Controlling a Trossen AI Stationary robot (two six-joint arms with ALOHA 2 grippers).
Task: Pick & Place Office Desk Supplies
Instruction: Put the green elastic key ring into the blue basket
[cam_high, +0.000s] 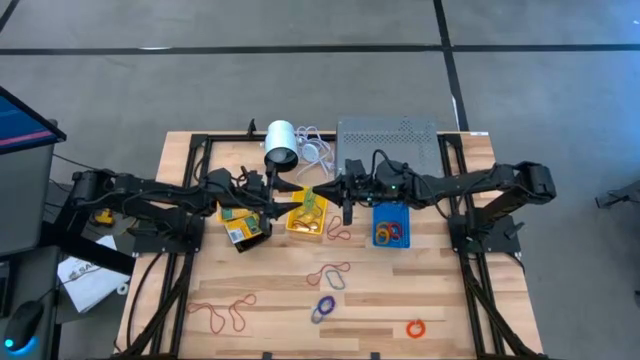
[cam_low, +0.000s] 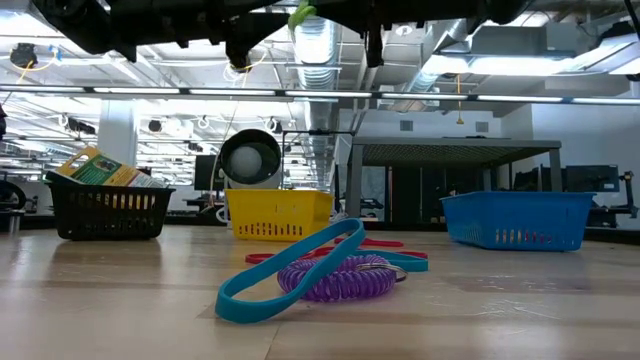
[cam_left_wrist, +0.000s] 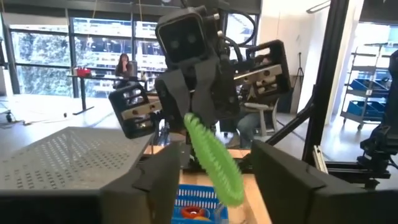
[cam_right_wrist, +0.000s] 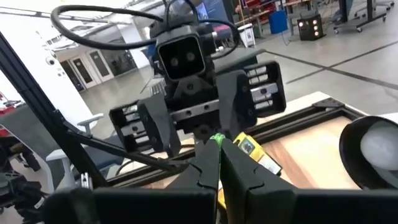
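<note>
green band (cam_left_wrist: 214, 158) pinched in right gripper (cam_right_wrist: 217, 163)

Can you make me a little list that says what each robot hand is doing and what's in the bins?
left gripper: open, over the yellow bin, facing the right gripper
right gripper: shut on the green band, over the yellow bin
handover: green band hangs between the left gripper's open fingers
yellow bin: middle of table, contents unclear
blue bin: holds bands
black bin: holds yellow-and-green packets
loose bands: scattered on the table front
</note>
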